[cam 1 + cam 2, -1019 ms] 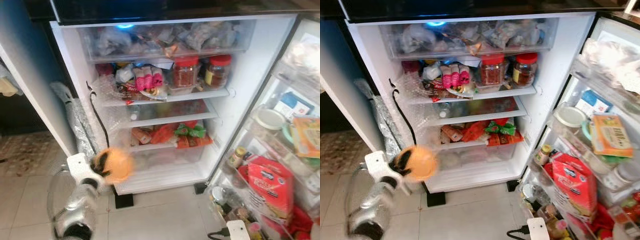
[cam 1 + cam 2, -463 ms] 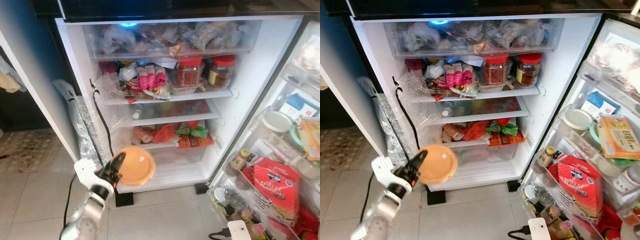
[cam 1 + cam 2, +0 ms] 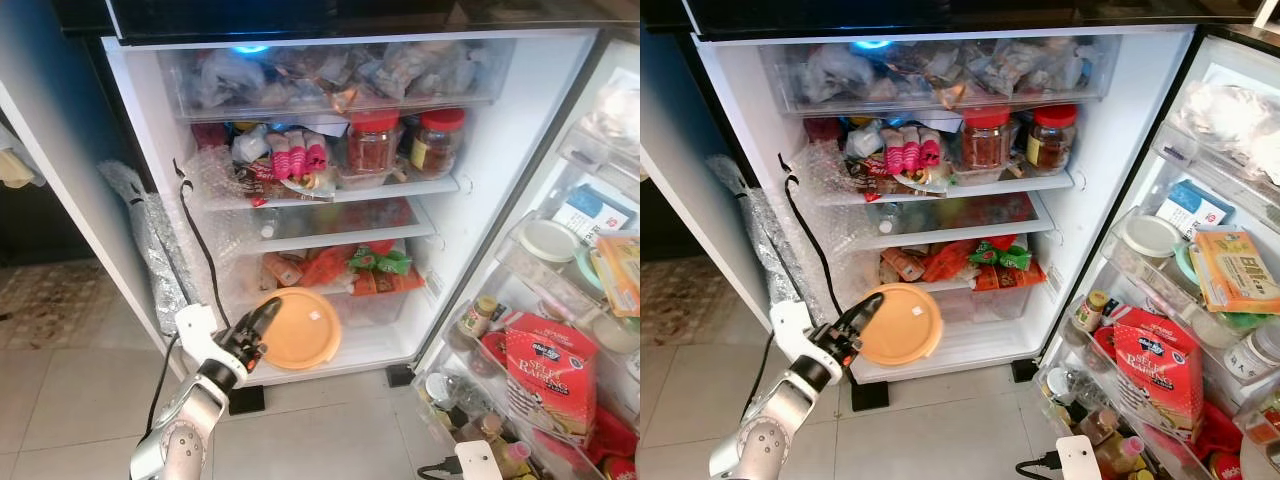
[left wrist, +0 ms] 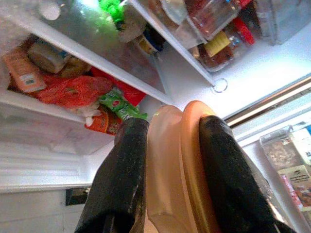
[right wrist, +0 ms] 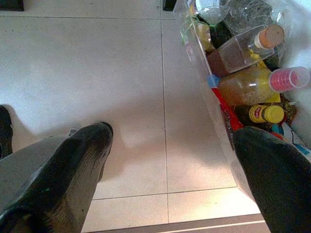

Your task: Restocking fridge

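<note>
The left claw point(image 3: 262, 327) is clenched on the edge of a round orange lidded container point(image 3: 297, 328), held on edge just before the fridge point(image 3: 480, 200) bottom drawer; it looks light, stiff and smooth, so rim pinching risks slipping

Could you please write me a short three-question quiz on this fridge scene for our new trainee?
1. True or false: the left gripper is shut on the round orange container.
2. The two red-lidded jars stand on which shelf: A) the upper shelf, under the clear drawer; B) the lowest shelf; C) the door rack?
3. Fill in: the right gripper is open and points down at the tiled ____.

Key: 1 true; 2 A; 3 floor.
</note>
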### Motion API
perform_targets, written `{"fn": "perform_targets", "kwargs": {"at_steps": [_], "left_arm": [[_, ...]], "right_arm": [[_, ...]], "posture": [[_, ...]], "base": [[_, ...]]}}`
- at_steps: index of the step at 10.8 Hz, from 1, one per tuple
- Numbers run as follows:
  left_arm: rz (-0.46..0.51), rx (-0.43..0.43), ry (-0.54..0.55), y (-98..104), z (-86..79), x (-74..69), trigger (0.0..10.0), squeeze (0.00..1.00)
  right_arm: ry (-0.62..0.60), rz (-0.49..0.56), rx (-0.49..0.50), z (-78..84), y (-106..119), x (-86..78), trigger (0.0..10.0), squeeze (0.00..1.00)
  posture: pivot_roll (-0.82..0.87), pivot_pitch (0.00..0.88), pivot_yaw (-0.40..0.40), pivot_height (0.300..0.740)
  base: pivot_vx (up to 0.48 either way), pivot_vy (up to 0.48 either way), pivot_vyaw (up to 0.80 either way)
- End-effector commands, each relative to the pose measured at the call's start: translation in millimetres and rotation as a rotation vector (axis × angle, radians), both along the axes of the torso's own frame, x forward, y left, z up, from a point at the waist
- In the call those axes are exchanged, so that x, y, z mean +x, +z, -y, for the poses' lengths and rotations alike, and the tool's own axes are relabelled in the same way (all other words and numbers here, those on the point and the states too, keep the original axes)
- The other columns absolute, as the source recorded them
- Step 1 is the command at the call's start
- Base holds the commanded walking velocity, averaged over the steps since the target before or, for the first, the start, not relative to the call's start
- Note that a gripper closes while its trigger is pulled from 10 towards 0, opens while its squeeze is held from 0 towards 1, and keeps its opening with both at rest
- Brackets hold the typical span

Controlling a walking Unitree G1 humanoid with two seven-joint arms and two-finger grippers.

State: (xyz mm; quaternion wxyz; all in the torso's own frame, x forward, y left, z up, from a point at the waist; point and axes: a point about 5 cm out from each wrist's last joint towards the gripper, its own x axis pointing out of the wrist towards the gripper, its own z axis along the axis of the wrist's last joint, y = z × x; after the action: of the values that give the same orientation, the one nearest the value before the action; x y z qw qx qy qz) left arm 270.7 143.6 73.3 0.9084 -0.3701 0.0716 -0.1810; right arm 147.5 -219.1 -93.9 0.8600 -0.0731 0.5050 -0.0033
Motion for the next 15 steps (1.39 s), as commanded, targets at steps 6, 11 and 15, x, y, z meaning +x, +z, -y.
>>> {"fn": "perform_targets", "kwargs": {"at_steps": [6,11,15], "left_arm": [[-0.005,0.036,-0.024,4.1,1.3,0.6,10.0,0.0],[-0.01,0.059,-0.028,3.1,2.4,1.2,10.0,0.0],[-0.006,0.066,-0.034,4.2,2.8,2.0,10.0,0.0]], "right_arm": [[-0.012,-0.003,0.011,-0.7,-0.7,-1.6,10.0,0.0],[-0.005,-0.004,0.009,-0.7,-0.5,-0.8,10.0,0.0],[-0.005,-0.004,0.009,-1.5,-0.6,-0.8,10.0,0.0]], "posture": [[-0.1,0.0,-0.038,0.74],[-0.09,0.0,-0.04,0.74],[-0.1,0.0,-0.034,0.74]], "base": [[0.0,0.0,0.0],[0.164,0.0,0.0],[0.309,0.0,0.0]]}}
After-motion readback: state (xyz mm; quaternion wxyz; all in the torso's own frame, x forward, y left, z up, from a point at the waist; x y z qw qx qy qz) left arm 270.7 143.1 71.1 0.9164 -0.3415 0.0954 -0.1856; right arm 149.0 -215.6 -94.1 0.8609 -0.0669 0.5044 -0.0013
